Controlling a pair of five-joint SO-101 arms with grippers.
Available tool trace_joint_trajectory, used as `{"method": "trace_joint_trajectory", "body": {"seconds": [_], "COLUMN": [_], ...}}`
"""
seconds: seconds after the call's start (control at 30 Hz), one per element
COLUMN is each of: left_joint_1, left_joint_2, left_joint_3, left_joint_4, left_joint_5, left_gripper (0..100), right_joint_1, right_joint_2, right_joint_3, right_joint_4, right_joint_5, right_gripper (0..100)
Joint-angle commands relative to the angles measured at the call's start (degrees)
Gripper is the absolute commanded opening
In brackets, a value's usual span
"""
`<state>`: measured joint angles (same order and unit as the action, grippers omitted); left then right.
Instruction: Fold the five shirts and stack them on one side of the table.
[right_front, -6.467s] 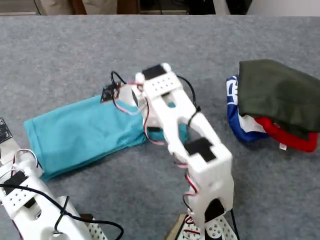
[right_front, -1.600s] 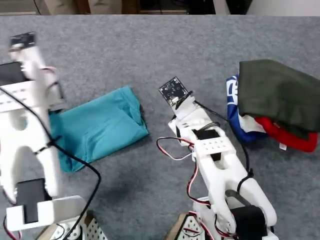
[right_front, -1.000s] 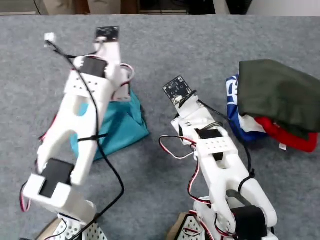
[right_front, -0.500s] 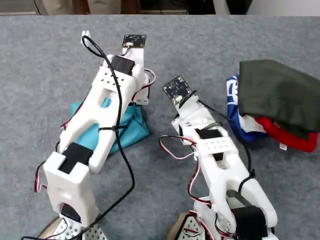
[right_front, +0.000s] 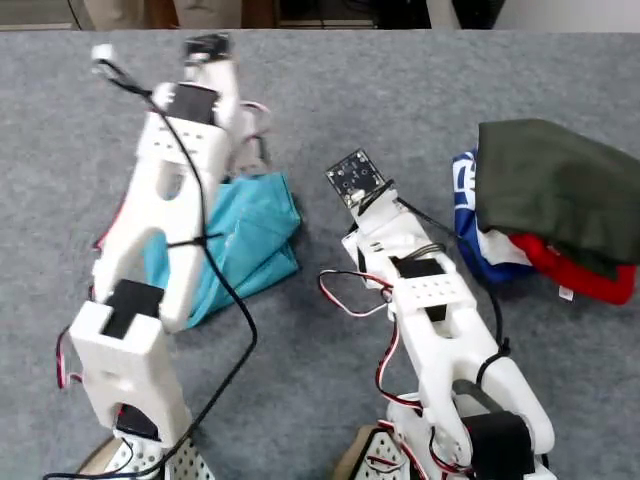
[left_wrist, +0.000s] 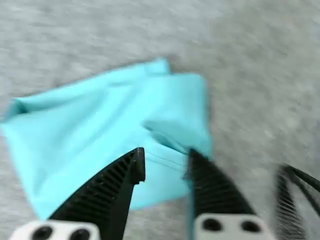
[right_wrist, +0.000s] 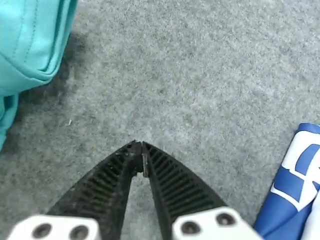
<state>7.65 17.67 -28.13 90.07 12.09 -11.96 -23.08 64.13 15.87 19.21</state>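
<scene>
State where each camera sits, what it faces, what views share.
High view: fixed above the table, looking down on left arm, right arm, teal shirt, shirt stack.
Left wrist view: on the left arm, looking past the open left claw onto the teal shirt.
Right wrist view: behind the shut right claw, facing table; all share the teal shirt.

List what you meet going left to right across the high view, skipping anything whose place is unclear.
teal shirt → right arm → stack of shirts, with an olive one on top
</scene>
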Motion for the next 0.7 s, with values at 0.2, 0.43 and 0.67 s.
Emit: {"method": "trace_joint_trajectory", "body": {"seconds": [0.2,0.43,0.67], "left_joint_1": [-14.0,-17.2,-22.3], "left_joint_2": [-0.6,-0.6,0.5], "left_joint_3": [13.6,22.7,33.2], "left_joint_4": [-3.7,-14.8,-30.1], "left_joint_5": [-1.8,-3.2,-2.7], "left_gripper": [2,2,2], "right_joint_1": [0.9,0.8,0.7], "right_joint_2": [-2.1,-2.1,-2.1], "right_joint_3": [-0.7,-0.7,-0.7], "right_joint_4": [-1.1,-1.1,-1.1], "right_joint_5": [-0.4,-0.4,-0.4], "right_gripper": [0.4,0.4,0.4]}}
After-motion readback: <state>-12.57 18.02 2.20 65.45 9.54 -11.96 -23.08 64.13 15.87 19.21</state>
